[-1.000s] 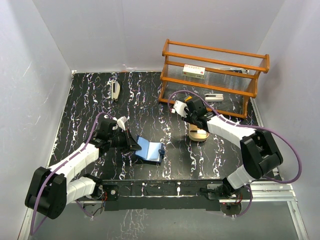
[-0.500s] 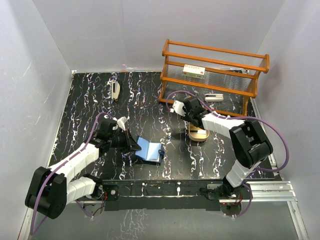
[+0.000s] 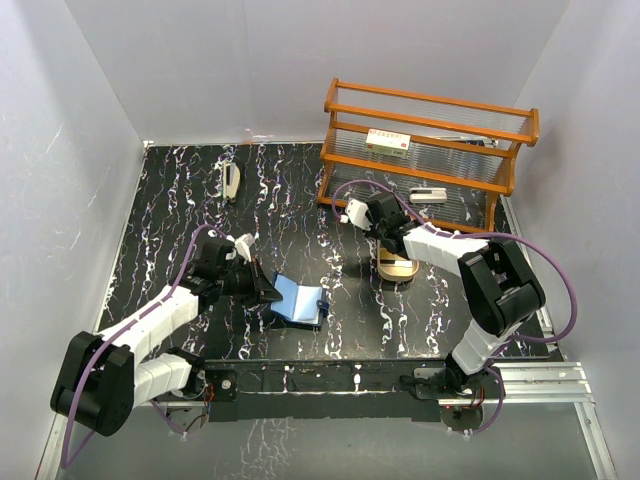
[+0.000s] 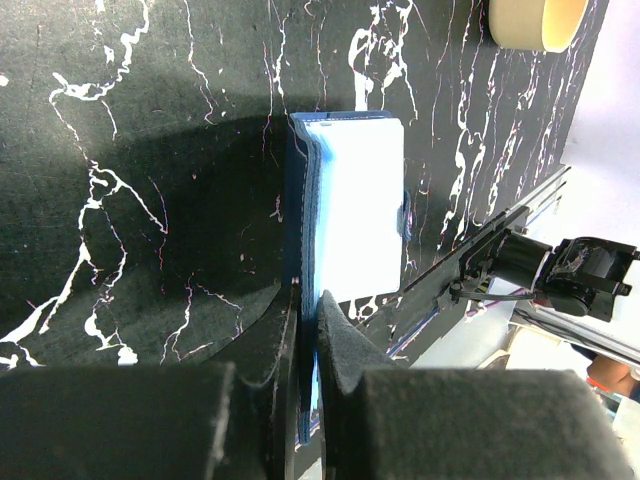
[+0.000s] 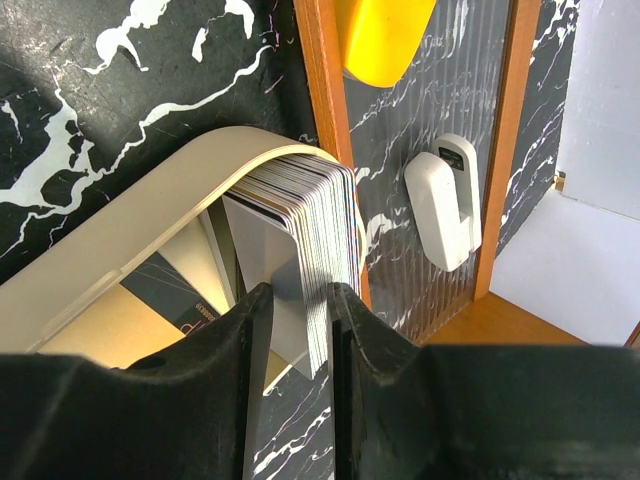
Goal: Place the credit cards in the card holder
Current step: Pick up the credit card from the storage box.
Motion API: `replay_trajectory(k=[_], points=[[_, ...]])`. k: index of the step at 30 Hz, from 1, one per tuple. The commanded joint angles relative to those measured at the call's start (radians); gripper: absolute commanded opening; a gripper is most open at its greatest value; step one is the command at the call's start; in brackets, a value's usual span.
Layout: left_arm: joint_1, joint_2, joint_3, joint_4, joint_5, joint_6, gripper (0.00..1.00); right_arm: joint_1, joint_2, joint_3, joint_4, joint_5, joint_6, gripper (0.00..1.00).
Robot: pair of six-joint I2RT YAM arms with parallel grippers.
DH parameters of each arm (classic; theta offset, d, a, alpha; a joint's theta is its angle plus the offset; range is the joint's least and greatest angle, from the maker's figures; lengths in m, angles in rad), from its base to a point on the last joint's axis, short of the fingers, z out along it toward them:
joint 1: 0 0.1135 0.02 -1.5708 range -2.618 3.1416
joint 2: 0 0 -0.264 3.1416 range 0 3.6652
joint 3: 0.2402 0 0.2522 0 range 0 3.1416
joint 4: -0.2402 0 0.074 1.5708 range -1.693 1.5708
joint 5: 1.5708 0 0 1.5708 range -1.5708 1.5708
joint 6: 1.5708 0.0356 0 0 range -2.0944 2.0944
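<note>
Jaws of the left gripper (image 4: pixel 308 300) are pinched shut on the card holder (image 4: pixel 355 200); those of the right gripper (image 5: pixel 295 295) straddle the credit cards (image 5: pixel 322 230).
Between the left fingertips sits the navy edge of the card holder, which stretches straight ahead of the jaws over the black marbled table (image 4: pixel 150 200), its pale blue inside showing. Right jaws stand a little apart with the near end of the upright stack of cards between them; whether they press on any card cannot be told. That stack stands in the gold tray (image 5: pixel 150 220) just beneath and ahead of those jaws, and the orange wooden rack (image 5: pixel 318 100) rises just beyond.
</note>
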Motion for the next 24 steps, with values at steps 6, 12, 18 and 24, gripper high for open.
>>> replay_trajectory(k=[6,12,18,24], points=[[-0.001,0.000,0.018,0.005,0.019,0.003,0.00,-0.005,-0.015,0.039,0.047,0.038,-0.009,0.22],[-0.001,0.000,0.019,0.005,0.019,0.002,0.00,-0.007,-0.024,0.044,0.033,0.040,-0.009,0.21],[-0.001,-0.003,0.018,0.003,0.018,0.002,0.00,-0.006,-0.036,0.050,0.020,0.046,-0.009,0.16],[-0.001,-0.005,0.019,0.003,0.019,0.001,0.00,-0.006,-0.049,0.060,0.008,0.049,-0.013,0.15]])
